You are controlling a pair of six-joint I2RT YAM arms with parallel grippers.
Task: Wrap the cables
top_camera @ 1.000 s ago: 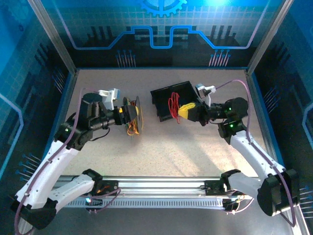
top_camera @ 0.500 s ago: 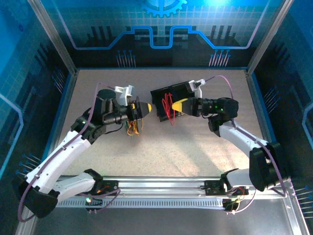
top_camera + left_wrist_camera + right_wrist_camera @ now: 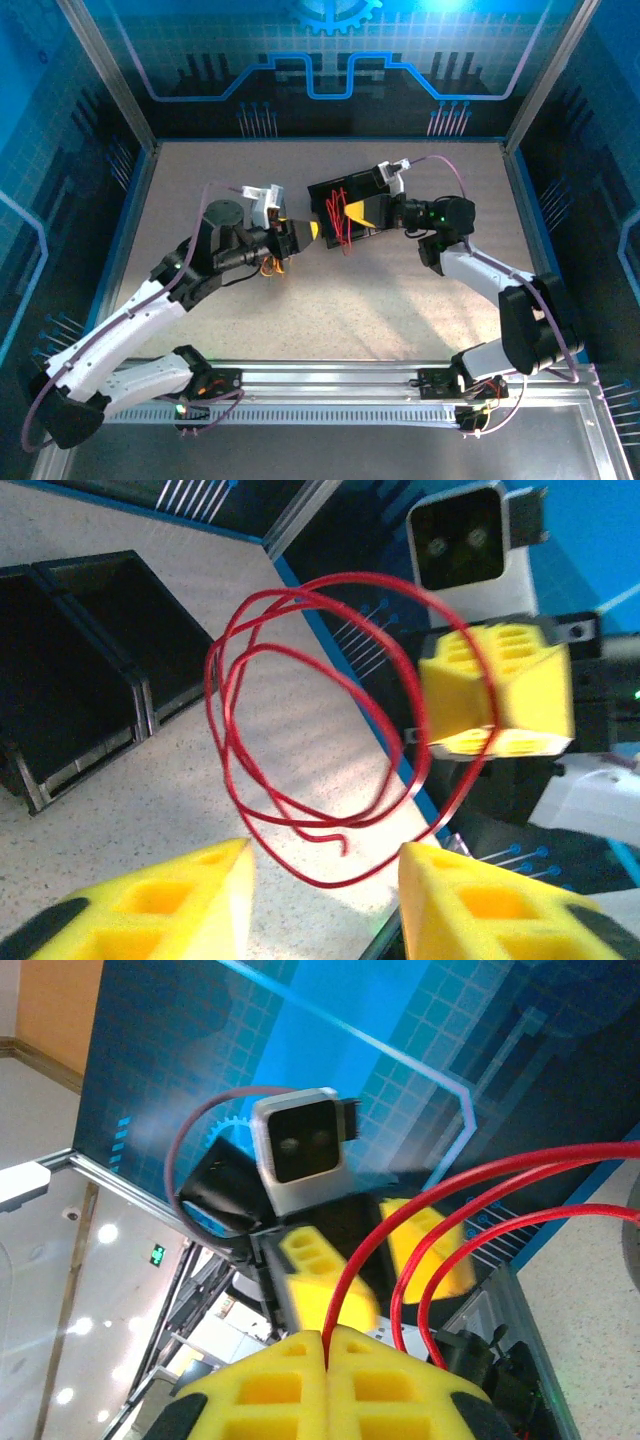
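The cables are a red wire in loose loops [image 3: 310, 730], hanging in the air between my two grippers over the black tray [image 3: 355, 190]. My right gripper [image 3: 327, 1335] is shut on one strand of the red wire [image 3: 470, 1200], which rises from between its yellow pads. Facing it, my left gripper [image 3: 325, 852] is open, and the lowest loop dips between its yellow fingertips [image 3: 200, 890] without touching them. From above, the left gripper [image 3: 308, 228] and right gripper [image 3: 350, 212] sit tip to tip with the red loops [image 3: 340, 230] between them. Orange and yellow strands [image 3: 268, 266] lie under the left wrist.
The black tray has two compartments [image 3: 70, 670] and lies at the back middle of the speckled table [image 3: 330, 310]. Blue walls and metal posts [image 3: 120, 100] close in the sides and back. A rail [image 3: 330, 385] runs along the near edge.
My left arm has swung right, away from the orange strands, and its jaws have narrowed around the red loops. The right gripper has carried the red wire left over the tray.
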